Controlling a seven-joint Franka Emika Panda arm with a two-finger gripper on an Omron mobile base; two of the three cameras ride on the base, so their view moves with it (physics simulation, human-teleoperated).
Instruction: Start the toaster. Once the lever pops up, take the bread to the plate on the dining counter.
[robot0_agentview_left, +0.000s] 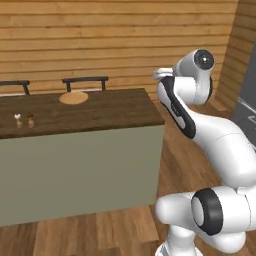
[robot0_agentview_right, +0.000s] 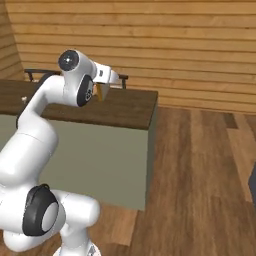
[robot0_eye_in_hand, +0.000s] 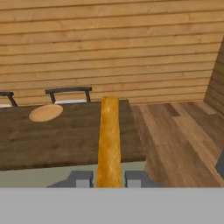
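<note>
**Bread in the grip, plate at ten o'clock**

Your gripper is closed narrowly on the bread; in the hand view the slice stands edge-on between the two fingertips, with its long axis pointing straight ahead. The hand is held up beside the near right end of the dining counter. The plate lies flat on that counter, toward ten o'clock from the gripper and well apart, near the far edge by the chairs. I judge you must carry the slice forward and to the left.

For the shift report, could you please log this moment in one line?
claw: shut on bread | plate: bare, on dining counter | bread: not yet placed
</note>
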